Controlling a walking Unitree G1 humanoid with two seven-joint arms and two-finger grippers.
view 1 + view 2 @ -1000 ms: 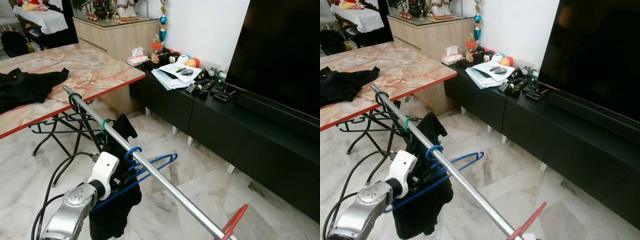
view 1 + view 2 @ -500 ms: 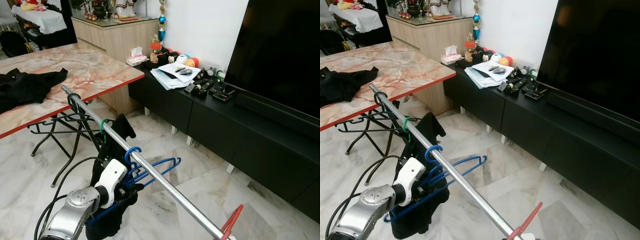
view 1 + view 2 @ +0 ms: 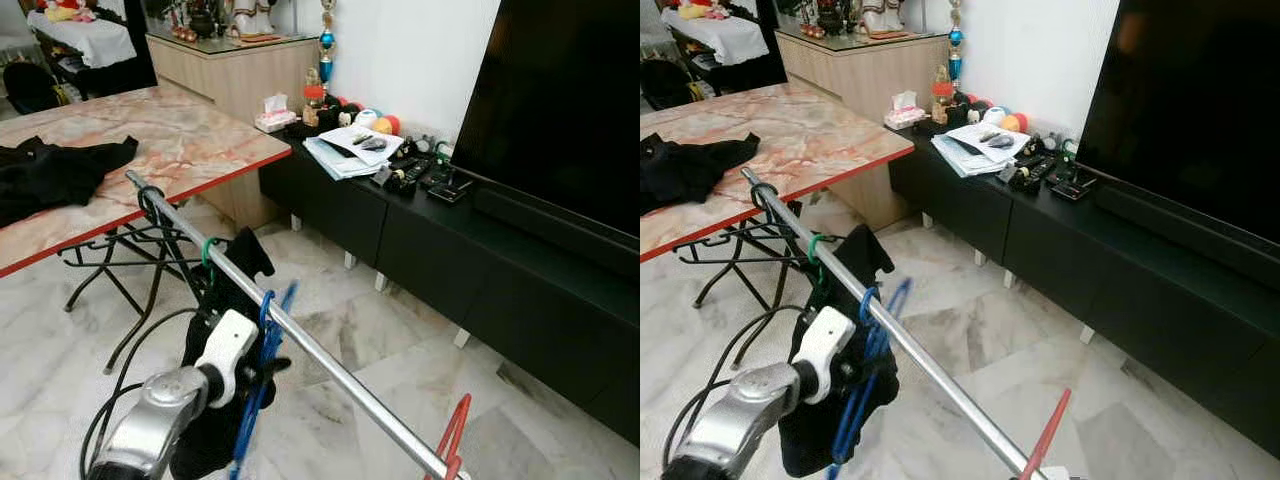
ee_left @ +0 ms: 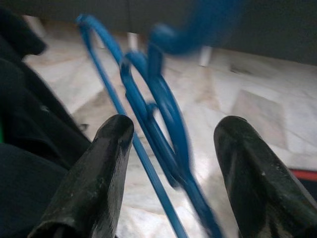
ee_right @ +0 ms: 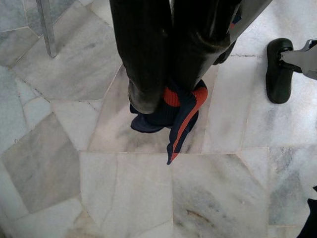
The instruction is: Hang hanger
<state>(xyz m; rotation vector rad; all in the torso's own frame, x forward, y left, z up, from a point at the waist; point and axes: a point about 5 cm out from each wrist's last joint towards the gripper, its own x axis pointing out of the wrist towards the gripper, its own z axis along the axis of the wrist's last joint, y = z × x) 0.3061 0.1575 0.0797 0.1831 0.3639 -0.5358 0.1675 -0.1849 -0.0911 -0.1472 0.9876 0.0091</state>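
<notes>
A blue hanger hangs by its hook on the silver rail and points straight down, edge-on to me. My left gripper is just beside it, open. The hanger's blue wires run between the two black fingers without being pinched. A black garment on a green hook hangs further along the rail, and a red hanger sits at the near end. My right gripper hangs idle, shut, pointing at the floor and holding a navy and orange cloth.
A marble table with a black cloth stands to the left, with folding chair legs beneath it. A black console with clutter and a large TV runs along the right. Marble floor lies between.
The blue hanger stuck out sideways from the rail before; it now hangs straight down. My left gripper has let it go and stands open around it.
</notes>
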